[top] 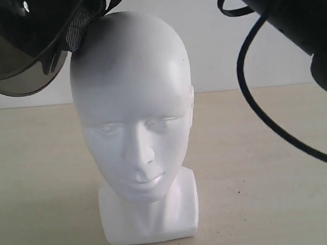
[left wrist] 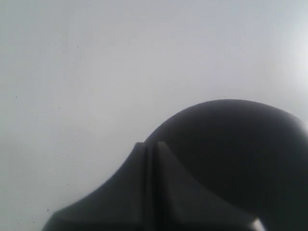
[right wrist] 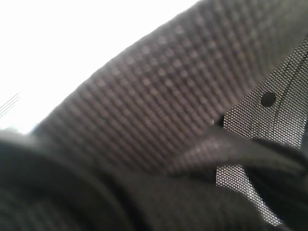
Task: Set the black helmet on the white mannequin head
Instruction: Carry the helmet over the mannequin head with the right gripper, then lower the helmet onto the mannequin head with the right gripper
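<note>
Helmet and mannequin head, three views. Much is cut off or obscured. In the exterior view the round glossy black open-face helmet (top: pixel 18 48) sits in the upper left corner, with its crown and left side beyond the frame edges. The black right arm (top: pixel 308 22) and its looping black cable (top: pixel 251 94) fill the upper right corner, and the arm's far end lies outside the frame. The right wrist view is pressed against dark woven webbing (right wrist: pixel 159 110) and fine grey mesh lining (right wrist: pixel 260 120). A blurred dark mass fills its lower left, and the right gripper's fingers cannot be picked out, so its state cannot be told. In the left wrist view the left gripper (left wrist: pixel 149 149) appears as a dim ridged form, its two fingers pressed together along a thin dark seam. Whether anything thin is pinched there cannot be made out. Behind it rises the helmet's dark dome (left wrist: pixel 231 154). The setting is a matt pale beige tabletop (top: pixel 267 165) before a plain white wall (top: pixel 214 46). The smooth glossy white plastic mannequin head (top: pixel 134 119) stands upright at frame centre on its blocky neck base, facing the camera, bald, with moulded eyes, nose and lips. The helmet hangs above and to the left of the head. Its smoky brown curved visor (top: pixel 14 77) droops at the left edge, and dark mesh padding (top: pixel 81 24) touches the upper left of the crown.
</note>
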Controlling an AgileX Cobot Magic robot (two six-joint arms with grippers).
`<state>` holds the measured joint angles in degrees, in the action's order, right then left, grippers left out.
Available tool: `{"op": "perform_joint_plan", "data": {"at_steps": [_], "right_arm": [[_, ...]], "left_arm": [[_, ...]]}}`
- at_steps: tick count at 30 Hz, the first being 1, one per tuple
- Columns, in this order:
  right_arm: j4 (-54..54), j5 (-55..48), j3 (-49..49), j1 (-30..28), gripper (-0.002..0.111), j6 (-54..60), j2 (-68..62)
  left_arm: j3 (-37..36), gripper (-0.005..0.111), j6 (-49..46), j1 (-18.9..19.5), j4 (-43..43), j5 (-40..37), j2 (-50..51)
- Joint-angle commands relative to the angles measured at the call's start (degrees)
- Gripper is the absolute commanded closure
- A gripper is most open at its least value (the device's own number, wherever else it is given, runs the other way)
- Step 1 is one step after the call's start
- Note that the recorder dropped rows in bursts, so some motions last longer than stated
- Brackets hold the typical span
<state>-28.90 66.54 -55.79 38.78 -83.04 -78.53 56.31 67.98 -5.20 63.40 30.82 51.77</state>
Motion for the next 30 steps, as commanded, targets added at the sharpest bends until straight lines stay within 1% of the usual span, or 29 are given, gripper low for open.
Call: {"op": "perform_joint_plan", "data": {"at_steps": [1,6,11,17,22,30], "right_arm": [[3.8,3.4,3.4,0.1,0.108,3.8,1.3],[5.6,3.4,6.2,0.1,0.108,6.3,1.3],[5.7,3.4,8.0,0.1,0.108,6.7,1.3],[6.0,3.4,9.5,0.1,0.108,8.1,1.3],[6.4,3.4,10.9,0.1,0.108,9.7,1.3],[7.5,3.4,13.7,0.1,0.108,11.4,1.3]], "left_arm": [[2.4,0.102,-0.8,0.0,1.1,-0.2,0.9],[4.0,0.102,-0.8,0.0,2.4,-0.4,2.0],[4.0,0.102,-0.8,0.0,3.3,-0.4,2.7],[4.0,0.102,-0.8,0.0,3.6,2.8,4.3],[4.0,0.102,-0.8,0.0,3.7,7.1,6.6],[4.0,0.102,-1.6,0.0,3.7,7.2,7.3]]}}
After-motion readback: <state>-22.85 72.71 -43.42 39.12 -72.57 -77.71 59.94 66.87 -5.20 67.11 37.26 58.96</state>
